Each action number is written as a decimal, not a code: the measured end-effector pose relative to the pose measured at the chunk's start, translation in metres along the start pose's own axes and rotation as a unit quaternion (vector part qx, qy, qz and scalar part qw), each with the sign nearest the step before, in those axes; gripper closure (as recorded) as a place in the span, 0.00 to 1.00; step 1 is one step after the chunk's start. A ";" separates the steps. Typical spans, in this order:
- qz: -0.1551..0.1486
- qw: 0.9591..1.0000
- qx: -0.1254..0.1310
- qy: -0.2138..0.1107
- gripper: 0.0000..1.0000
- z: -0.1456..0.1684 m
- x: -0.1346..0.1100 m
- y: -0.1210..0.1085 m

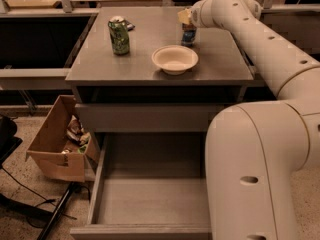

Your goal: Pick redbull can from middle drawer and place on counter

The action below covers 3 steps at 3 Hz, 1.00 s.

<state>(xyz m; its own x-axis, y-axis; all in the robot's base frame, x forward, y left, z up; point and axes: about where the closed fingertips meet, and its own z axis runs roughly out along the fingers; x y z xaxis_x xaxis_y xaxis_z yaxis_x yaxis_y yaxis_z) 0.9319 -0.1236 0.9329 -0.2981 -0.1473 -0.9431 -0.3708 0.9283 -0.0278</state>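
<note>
The redbull can (188, 35) stands upright at the back right of the grey counter (125, 66), behind the white bowl (175, 59). My gripper (185, 18) is at the can's top, at the end of the white arm that reaches in from the right; it is open and not holding the can. The middle drawer (150, 199) is pulled out below, and its grey floor shows nothing lying in it.
A green can (119, 36) stands at the counter's back left. A closed drawer front (145, 116) sits under the counter. An open cardboard box (55, 146) with clutter is on the floor at the left. My arm's bulky body (255, 174) covers the drawer's right side.
</note>
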 end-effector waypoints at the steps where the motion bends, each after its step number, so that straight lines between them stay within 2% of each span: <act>1: 0.000 1.000 0.000 0.000 0.00 0.000 0.000 0.000; 2: 0.001 1.000 -0.012 -0.011 0.00 -0.002 -0.007 0.005; 3: -0.011 0.998 -0.047 -0.050 0.00 -0.033 -0.050 0.016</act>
<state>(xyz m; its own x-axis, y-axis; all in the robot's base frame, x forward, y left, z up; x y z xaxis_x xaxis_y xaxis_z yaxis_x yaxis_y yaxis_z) 0.9119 -0.1121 0.9908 -0.2010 -0.1279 -0.9712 -0.4589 0.8882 -0.0220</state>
